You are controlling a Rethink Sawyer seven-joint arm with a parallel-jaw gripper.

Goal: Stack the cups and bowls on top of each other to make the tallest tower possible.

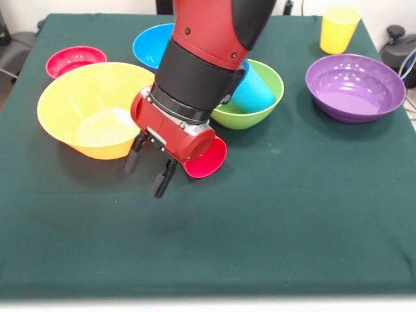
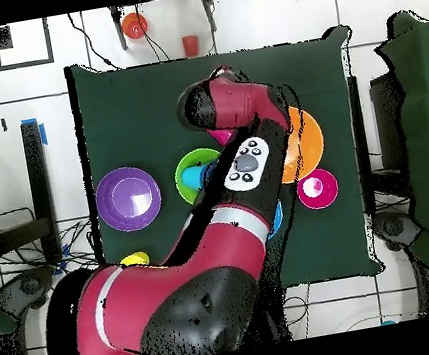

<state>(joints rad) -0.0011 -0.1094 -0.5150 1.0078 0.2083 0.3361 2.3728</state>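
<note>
- Gripper (image 1: 151, 170) released, empty, jaws parted, hovering above the worktop (image 1: 273, 221).
- Red cup (image 1: 207, 159) lies tipped just behind it, beside the orange-yellow bowl (image 1: 91, 107).
- Advise centring the jaws across the cup rim before closing.

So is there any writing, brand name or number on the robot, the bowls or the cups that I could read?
None can be read. The yellow bowl, the purple bowl and the yellow cup show bare surfaces. The arm's pale panel carries dark marks, too small to read.
</note>
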